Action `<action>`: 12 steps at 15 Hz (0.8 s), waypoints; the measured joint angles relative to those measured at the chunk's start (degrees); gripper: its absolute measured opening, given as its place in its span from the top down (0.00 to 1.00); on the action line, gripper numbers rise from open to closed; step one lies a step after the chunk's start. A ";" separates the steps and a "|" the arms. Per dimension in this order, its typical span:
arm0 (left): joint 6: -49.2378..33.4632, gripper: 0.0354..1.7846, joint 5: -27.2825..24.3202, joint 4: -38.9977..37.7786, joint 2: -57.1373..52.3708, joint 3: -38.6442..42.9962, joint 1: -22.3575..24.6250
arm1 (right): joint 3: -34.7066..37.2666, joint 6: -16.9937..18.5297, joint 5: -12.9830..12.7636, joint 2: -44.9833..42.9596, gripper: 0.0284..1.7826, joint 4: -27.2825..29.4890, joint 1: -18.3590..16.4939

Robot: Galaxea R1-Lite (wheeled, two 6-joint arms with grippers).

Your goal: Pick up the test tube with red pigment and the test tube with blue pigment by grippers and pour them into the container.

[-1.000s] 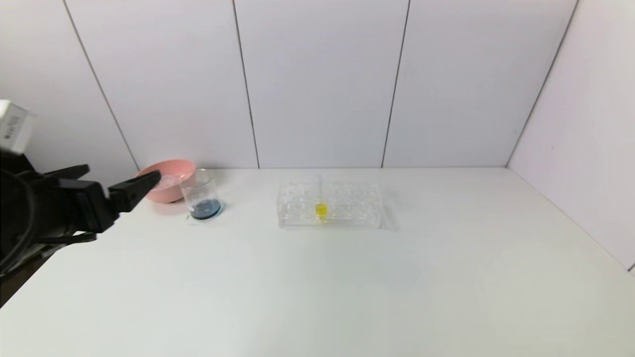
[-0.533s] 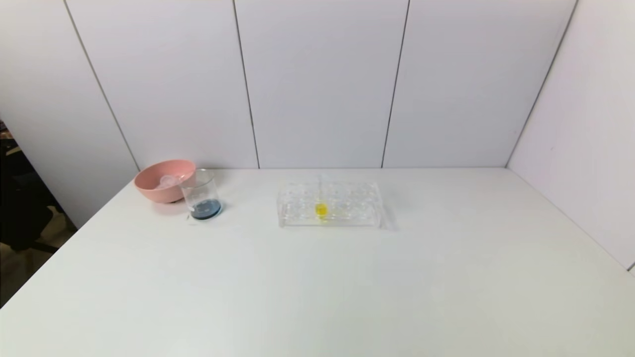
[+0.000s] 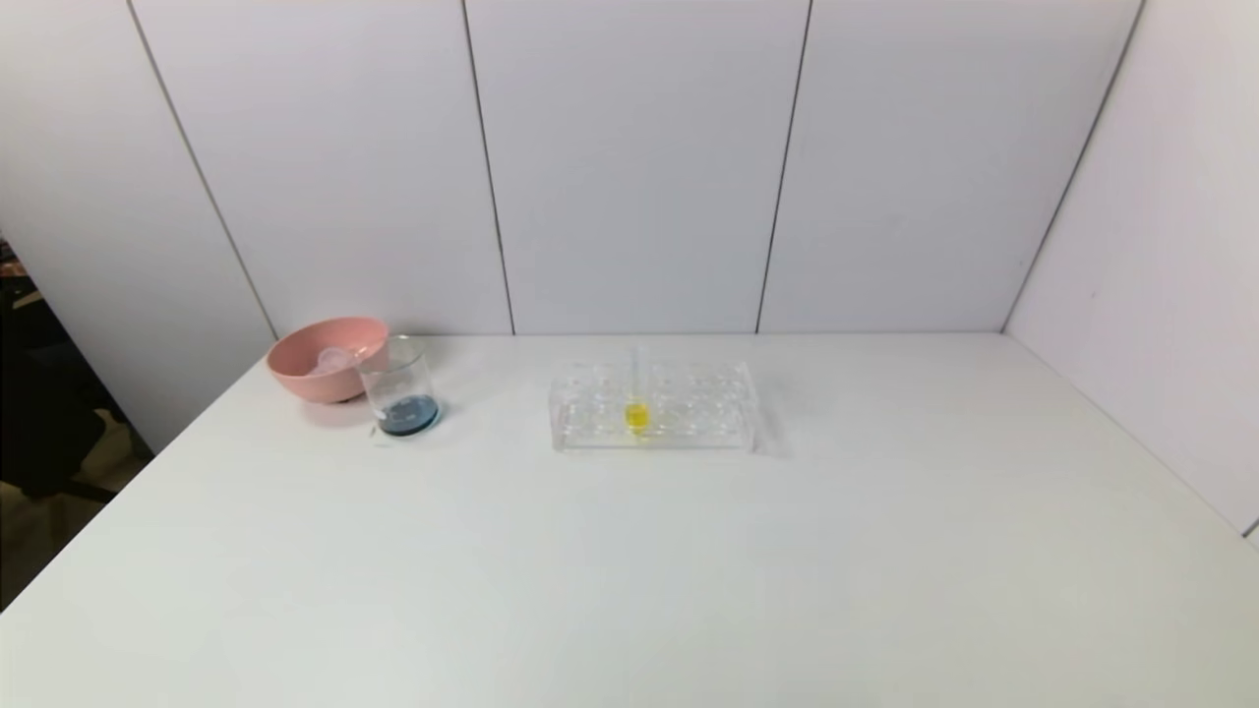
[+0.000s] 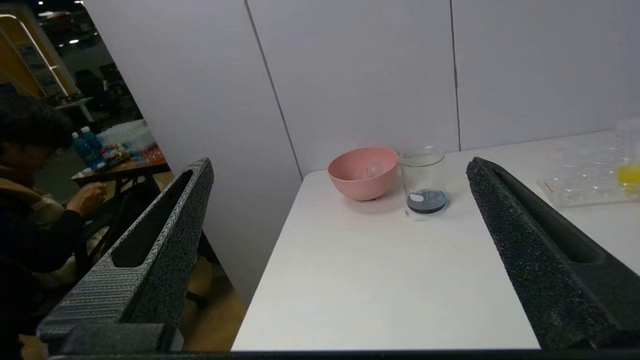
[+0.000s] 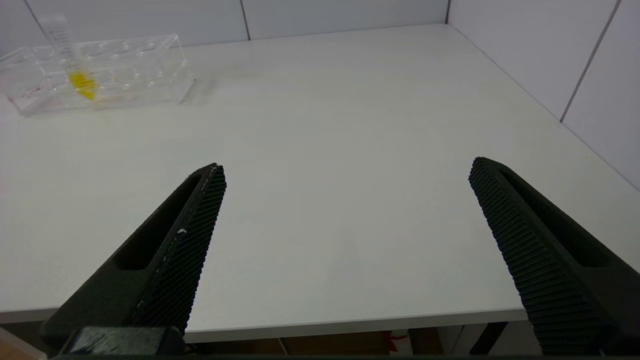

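Observation:
The container, a clear glass beaker (image 3: 398,385), stands at the back left of the table with dark blue liquid in its bottom; it also shows in the left wrist view (image 4: 424,181). No tube with red or bright blue liquid is in view. Neither gripper shows in the head view. My left gripper (image 4: 340,165) is open and empty, held back off the table's near left corner. My right gripper (image 5: 347,167) is open and empty over the table's front edge on the right.
A pink bowl (image 3: 326,358) with pale clear things inside stands just left of the beaker. A clear tube rack (image 3: 653,405) at mid back holds one tube of yellow liquid (image 3: 636,415). White walls close the back and right. A person sits off the left.
My left gripper, near the pink bowl one second ago, has drawn back out of the head view. The beaker, bowl and rack have not moved.

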 joint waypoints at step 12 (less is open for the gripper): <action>-13.26 0.01 -8.19 -5.63 -13.25 32.52 1.84 | 0.00 0.01 0.00 0.00 0.00 0.00 0.00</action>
